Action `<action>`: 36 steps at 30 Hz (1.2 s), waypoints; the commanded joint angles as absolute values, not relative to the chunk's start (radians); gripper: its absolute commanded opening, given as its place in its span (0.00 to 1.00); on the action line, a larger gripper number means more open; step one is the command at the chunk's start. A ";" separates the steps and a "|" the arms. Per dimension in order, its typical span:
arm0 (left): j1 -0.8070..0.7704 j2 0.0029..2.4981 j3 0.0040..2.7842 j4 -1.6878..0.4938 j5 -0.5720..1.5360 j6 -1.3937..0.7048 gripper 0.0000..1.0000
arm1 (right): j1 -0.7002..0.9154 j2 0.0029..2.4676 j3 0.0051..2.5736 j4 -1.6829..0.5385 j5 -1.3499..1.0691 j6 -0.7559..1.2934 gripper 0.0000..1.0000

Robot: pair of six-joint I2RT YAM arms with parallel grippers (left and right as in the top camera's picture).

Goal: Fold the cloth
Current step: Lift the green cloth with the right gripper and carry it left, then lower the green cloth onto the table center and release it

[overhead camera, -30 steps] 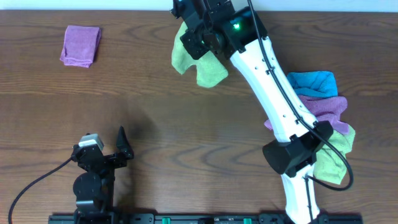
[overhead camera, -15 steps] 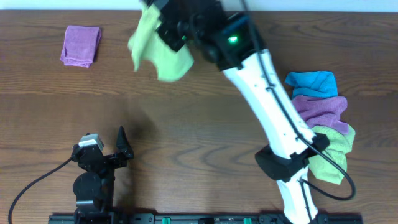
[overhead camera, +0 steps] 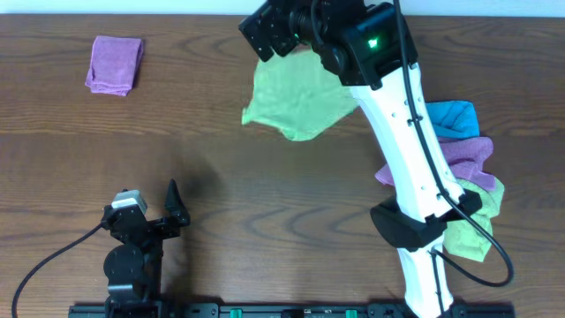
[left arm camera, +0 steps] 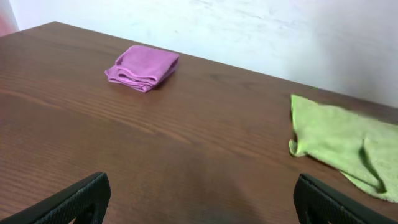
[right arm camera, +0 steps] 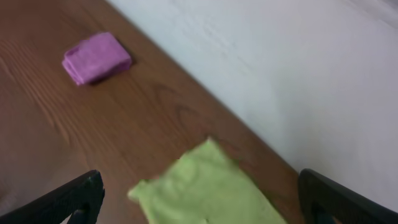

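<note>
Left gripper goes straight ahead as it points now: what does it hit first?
Probably bare table, in the gap between the folded purple cloth and the green cloth; depth is unclear.

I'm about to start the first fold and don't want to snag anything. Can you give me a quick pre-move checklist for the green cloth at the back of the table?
1. Is the cloth down on the table? ok, it lies spread near the far edge.
2. Is it flat? not ok, the left wrist view shows a raised crease on its right part.
3. Are all corners visible? cannot tell, the right arm hides the far right part from overhead.
4. Is the right gripper free? ok, fingers open, gripping nothing.
5. Is the left gripper ready? ok, open, at the near left, apart from the cloth.
6. Is the folded purple cloth out of the way? ok, well to the left.
</note>
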State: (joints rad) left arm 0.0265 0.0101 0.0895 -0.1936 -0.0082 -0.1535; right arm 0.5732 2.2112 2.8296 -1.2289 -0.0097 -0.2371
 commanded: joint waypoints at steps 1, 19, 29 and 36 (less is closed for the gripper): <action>0.033 0.004 0.059 -0.200 -0.026 -0.154 0.95 | 0.559 2.212 2.800 -1.273 -0.003 -0.267 0.99; 0.033 0.005 0.059 -0.200 -0.026 -0.154 0.95 | 0.499 2.428 2.286 -1.247 -0.004 -0.206 0.38; 0.033 0.005 0.059 -0.200 -0.026 -0.154 0.95 | 0.496 2.522 2.285 -1.208 0.042 -0.150 0.36; 0.033 0.005 0.059 -0.200 -0.026 -0.154 0.95 | 0.497 2.522 2.244 -1.187 0.045 -0.149 0.34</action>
State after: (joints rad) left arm 0.0265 0.0101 0.0895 -0.1936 -0.0082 -0.1535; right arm 0.5014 2.5153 2.2700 -1.1908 0.0303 -0.1646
